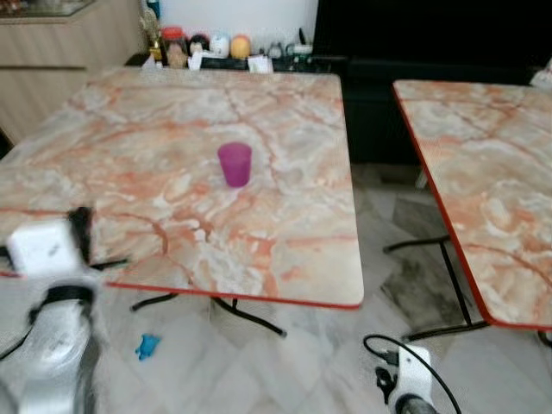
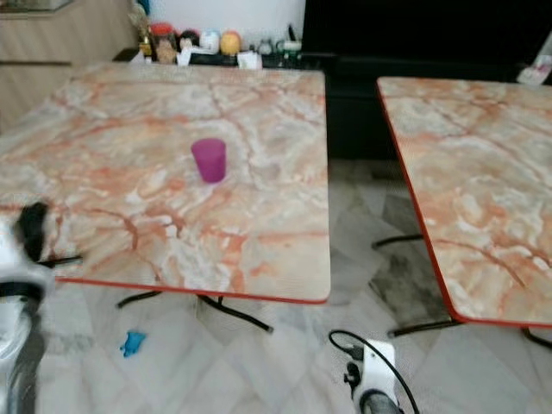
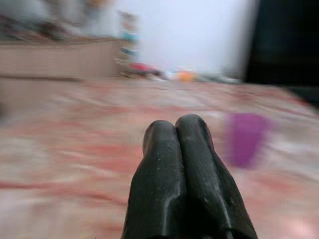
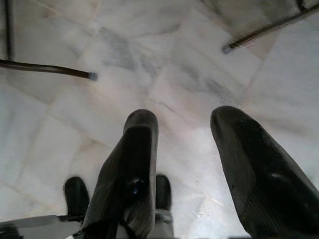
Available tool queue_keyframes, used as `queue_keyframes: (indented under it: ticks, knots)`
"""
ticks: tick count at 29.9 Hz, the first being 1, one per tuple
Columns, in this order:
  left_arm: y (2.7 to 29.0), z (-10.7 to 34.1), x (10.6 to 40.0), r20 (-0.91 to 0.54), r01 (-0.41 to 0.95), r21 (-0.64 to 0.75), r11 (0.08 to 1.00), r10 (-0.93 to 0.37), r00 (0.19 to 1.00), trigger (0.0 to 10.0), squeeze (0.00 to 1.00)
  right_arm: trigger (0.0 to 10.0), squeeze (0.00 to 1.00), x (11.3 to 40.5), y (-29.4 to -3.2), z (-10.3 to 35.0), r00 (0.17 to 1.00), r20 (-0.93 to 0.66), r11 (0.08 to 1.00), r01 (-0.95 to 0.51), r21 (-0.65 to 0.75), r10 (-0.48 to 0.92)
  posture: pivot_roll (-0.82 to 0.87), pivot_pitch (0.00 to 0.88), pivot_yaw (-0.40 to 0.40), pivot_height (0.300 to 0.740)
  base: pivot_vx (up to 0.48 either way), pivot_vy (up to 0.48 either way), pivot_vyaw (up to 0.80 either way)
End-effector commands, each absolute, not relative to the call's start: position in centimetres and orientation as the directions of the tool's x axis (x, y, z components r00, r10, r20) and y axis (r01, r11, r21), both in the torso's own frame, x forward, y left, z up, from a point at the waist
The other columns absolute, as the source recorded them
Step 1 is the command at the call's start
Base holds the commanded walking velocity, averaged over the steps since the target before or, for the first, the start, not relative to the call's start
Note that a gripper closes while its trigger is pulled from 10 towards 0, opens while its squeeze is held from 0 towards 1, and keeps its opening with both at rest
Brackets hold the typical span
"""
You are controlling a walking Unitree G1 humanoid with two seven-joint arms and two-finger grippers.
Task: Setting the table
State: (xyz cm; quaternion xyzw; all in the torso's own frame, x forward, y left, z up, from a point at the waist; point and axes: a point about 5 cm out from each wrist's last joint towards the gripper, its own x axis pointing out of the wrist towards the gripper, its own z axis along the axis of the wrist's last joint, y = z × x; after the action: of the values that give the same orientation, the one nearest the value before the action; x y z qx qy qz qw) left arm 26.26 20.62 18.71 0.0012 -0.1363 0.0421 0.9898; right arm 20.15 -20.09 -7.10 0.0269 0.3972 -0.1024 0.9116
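Upright, purple cup (image 1: 235, 164) on marble table (image 1: 285, 241); left jaws closed empty, right jaws spread

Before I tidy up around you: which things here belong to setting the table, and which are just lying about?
For the job:
- purple plastic cup, upright on the marble-patterned table
- left gripper, shut, raised at the table's near edge

Lying about:
- small blue object on the floor tiles
- jars and bottles beyond the table's far edge
- second marble table
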Motion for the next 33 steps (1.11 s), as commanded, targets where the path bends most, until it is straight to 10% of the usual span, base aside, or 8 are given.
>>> queue_keyframes:
  ticks: [1,33]
  knots:
    - [19.4,17.2,27.2,0.194,0.012,-0.032,0.999,-0.006,0.981,10.0,0.00,10.0,0.00,19.7,-20.3,-7.3,0.645,-0.737,0.969,0.241,-0.052,-0.200,0.15,0.057,0.007,0.740,0.000,0.000,0.00]
    - [18.5,17.3,31.3,0.205,0.047,-0.116,0.992,-0.022,0.979,10.0,0.00,10.0,0.00,18.8,-21.0,-7.6,0.642,-0.734,0.949,0.317,-0.011,-0.222,0.13,0.040,0.010,0.740,0.000,0.039,-0.05]
